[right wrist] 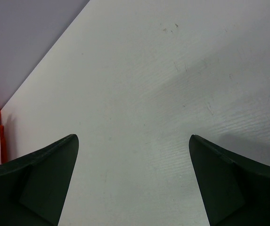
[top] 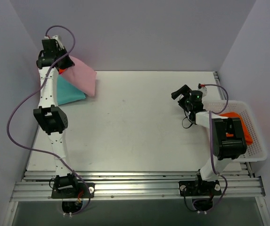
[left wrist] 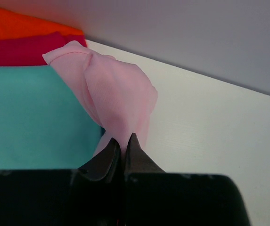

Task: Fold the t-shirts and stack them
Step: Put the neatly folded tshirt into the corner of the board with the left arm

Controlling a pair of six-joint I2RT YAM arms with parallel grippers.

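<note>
Pinches a bunched fold of the pale pink t-shirt (left wrist: 118, 94) in the left pincer (left wrist: 123, 143), jaws together on the cloth, at the far left corner of the table (top: 135, 122); drapes the rest of that shirt partly over the teal t-shirt (left wrist: 31, 117), folded flat beneath; shows strips of a magenta t-shirt (left wrist: 21, 49) and an orange t-shirt (left wrist: 17, 23) behind the teal one, near the back wall; holds the right pincer (right wrist: 132, 139) wide apart and empty above bare table on the right side, well apart from those shirts; at the table's right edge, a white mesh basket (top: 255, 150) with orange cloth (top: 245, 136) inside, partly hidden by the right arm.
</note>
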